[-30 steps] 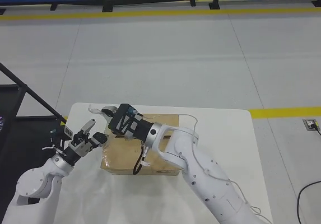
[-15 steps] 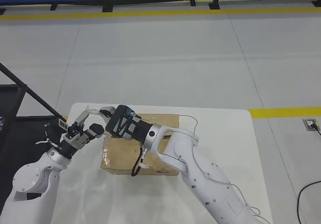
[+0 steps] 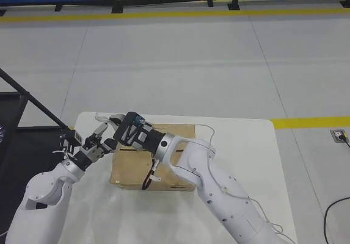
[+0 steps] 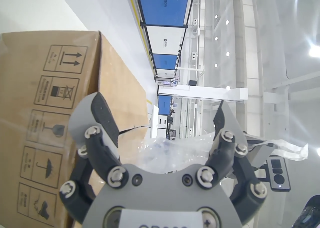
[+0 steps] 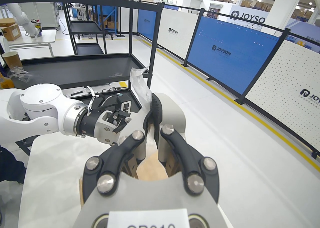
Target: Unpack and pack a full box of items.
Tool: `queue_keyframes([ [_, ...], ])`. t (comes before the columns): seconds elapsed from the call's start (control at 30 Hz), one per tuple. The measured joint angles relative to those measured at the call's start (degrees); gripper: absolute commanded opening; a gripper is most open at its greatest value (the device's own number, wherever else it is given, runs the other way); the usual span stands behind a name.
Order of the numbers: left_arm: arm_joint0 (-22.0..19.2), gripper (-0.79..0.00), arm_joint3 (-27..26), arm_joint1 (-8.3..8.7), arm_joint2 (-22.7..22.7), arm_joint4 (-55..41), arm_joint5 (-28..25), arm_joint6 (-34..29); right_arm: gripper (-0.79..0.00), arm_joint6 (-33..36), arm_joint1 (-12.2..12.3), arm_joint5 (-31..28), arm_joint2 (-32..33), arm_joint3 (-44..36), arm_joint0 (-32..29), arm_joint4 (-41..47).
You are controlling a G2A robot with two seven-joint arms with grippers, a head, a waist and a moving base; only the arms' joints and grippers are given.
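– Factory floor (image 3: 193,67), white with yellow lines (image 3: 162,13); blue panel fencing (image 5: 232,56) behind. In the top view the white table (image 3: 248,146) sits mid-frame, with a black cart (image 3: 0,122) at its left edge.
– Box?
– On the table, left of centre: one cardboard box (image 3: 129,171). The right arm (image 3: 211,177) lies across its top, so I can't tell how full it is.
– Grippers?
– The right gripper (image 5: 153,111) is clamped on a clear plastic bag (image 5: 140,81), just off the box's upper-left corner in the top view. The left gripper (image 4: 161,106) has its fingers spread wide with nothing in them. It sits just left of and below the right one.
– Bag relative to left?
– Dead ahead. The left wrist view shows crumpled film between and beyond the spread fingers, not touching them as far as I can tell. In the top view the bag's loose end trails leftward from the right's pinch. So the long axis runs roughly left–right, free end on the left gripper's side.
– Handover?
– My read is unpacking: the bag is out of the box, and left is nearer the free end and lined up on it. It would need to push forward and clench on the film before right lets go. The risk is thin film folding away from the pads or slipping.
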Motion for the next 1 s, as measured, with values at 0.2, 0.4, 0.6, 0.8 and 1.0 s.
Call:
queue_keyframes([
  [0.2,0.1,0.000,1.1,0.13,0.3,0.0,-0.5,-0.6,-0.785,1.3,0.1,-1.6,1.2,2.3,0.8,1.3],
  [0.4,0.6,0.000,1.1,0.26,0.0,-0.8,-0.4,-0.7,-0.785,1.6,0.7,-2.3,3.5,3.9,-0.8,1.8],
  [0.6,0.8,0.000,0.9,0.36,-0.1,-1.4,-0.3,-0.8,-0.785,-0.1,1.6,-3.9,5.8,4.3,-3.3,2.1],
  [0.8,1.4,0.000,-0.1,0.47,-0.2,-1.6,0.0,-0.4,-0.785,-1.7,2.5,-4.8,7.9,3.1,-5.9,1.3],
  [1.0,2.0,0.000,-0.8,0.56,-0.1,-1.6,0.1,-0.1,-0.785,-2.9,2.9,-3.7,9.1,3.7,-7.4,1.1],
])
